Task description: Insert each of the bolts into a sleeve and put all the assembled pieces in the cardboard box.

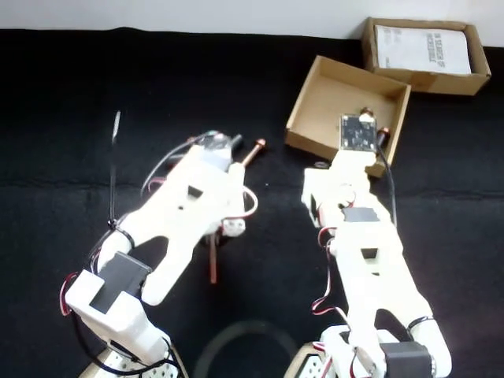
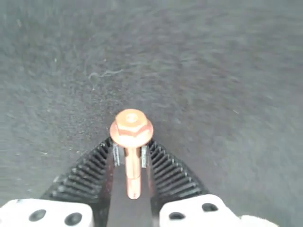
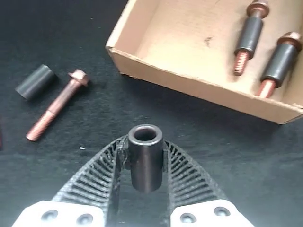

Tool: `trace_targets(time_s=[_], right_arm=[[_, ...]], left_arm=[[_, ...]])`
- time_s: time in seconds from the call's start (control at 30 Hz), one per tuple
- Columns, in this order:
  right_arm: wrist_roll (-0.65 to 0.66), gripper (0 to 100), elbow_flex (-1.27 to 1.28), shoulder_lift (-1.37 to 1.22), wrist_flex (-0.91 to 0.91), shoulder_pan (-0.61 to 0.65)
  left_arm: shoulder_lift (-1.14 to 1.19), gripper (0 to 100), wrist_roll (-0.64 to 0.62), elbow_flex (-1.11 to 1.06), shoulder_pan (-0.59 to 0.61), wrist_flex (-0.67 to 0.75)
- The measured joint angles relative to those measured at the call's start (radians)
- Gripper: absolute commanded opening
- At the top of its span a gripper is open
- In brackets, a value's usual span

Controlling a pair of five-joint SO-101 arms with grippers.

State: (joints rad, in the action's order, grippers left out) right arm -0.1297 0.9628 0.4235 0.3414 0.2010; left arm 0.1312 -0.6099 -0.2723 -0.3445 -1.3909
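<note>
Clamps a copper bolt [image 2: 131, 142] by its shank between the left gripper's [image 2: 131, 150] fingers [image 2: 92, 166], head outward, over the black desk [image 2: 213, 71]. Grips a dark sleeve [image 3: 145, 158] (bore facing the camera) in the right gripper's [image 3: 145, 147] fingers, near the cardboard box [image 3: 189, 81]. Inside that box, two assembled pieces [image 3: 249, 34] side by side; on the desk nearby, a loose bolt [image 3: 57, 106] just beside a loose sleeve [image 3: 35, 81].

Copper bolt [image 2: 131, 142] between ribbed fingers [image 2: 90, 172]

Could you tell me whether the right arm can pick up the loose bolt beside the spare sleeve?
Probably not yet: the right gripper is shut on a sleeve. The bolt itself lies bare on the cloth, nothing over it.
</note>
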Motion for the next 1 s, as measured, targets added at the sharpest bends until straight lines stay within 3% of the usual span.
trace_targets(time_s=[0.27, 0.5, 0.7, 1.0], right_arm=[[-0.023, 0.8, 0.018, 0.0, 0.0, 0.117], [-0.071, 0.8, 0.11, 0.0, -0.15, 0.17], [-0.071, 0.8, 0.229, 0.009, -0.338, 0.227], [-0.071, 0.8, 0.359, 0.247, -0.419, 0.293]], left_arm=[[0.0, 1, 0.158, 0.338, 0.069, -0.104], [-0.026, 1, 0.193, 0.454, 0.092, -0.052], [-0.184, 1, 0.233, 0.301, 0.089, 0.147], [-0.525, 1, 0.368, -0.23, 0.087, 0.631]])
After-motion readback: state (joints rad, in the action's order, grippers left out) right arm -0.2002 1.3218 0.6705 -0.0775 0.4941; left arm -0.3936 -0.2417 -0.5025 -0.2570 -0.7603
